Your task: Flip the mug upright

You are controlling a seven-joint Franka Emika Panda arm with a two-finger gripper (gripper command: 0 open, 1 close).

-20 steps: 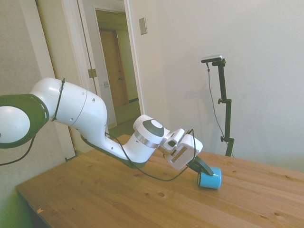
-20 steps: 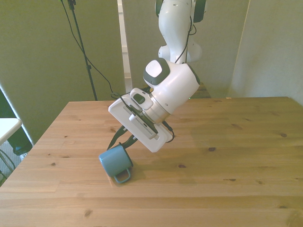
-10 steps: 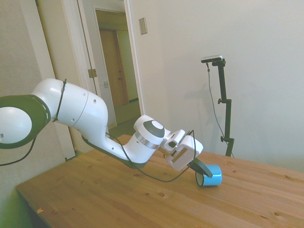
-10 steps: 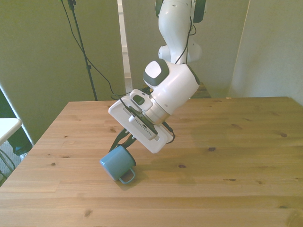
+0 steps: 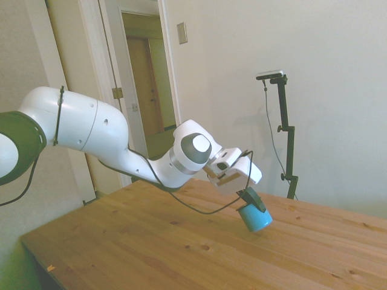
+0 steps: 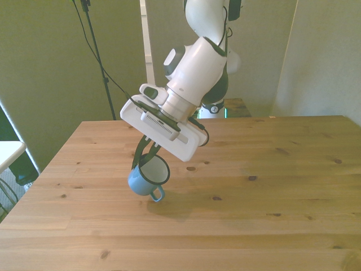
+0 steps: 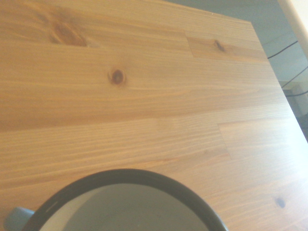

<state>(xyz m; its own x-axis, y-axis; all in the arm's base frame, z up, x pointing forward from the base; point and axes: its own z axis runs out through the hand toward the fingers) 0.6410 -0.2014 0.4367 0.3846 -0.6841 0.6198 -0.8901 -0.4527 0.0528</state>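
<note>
Wooden bench (image 6: 282, 186) boards fill the lower part of the side and front views, with pale walls and an open doorway behind. From the side view's left the white arm (image 5: 91, 130) reaches out over the bench, and at its end the jaws (image 5: 249, 198) are clamped on the rim of the mug (image 5: 254, 216), one dark finger (image 6: 139, 158) outside the wall and the other apparently inside the mouth. The mug hangs clear of the wood, over the bench's middle toward the front view's left, well in from every edge. It is tilted: in the front view its white inside and dark rim face up and toward the camera, its base points down at a slant, and its handle (image 6: 156, 194) hangs at the lowest point. The wrist view looks down past the rim into the mug (image 7: 130, 204), with bare boards beyond. By my reading the flip is well along, since the mouth already faces mostly upward. Left to do, I judge, is to bring the mug fully vertical, lower its base flat onto the wood and let go.
</note>
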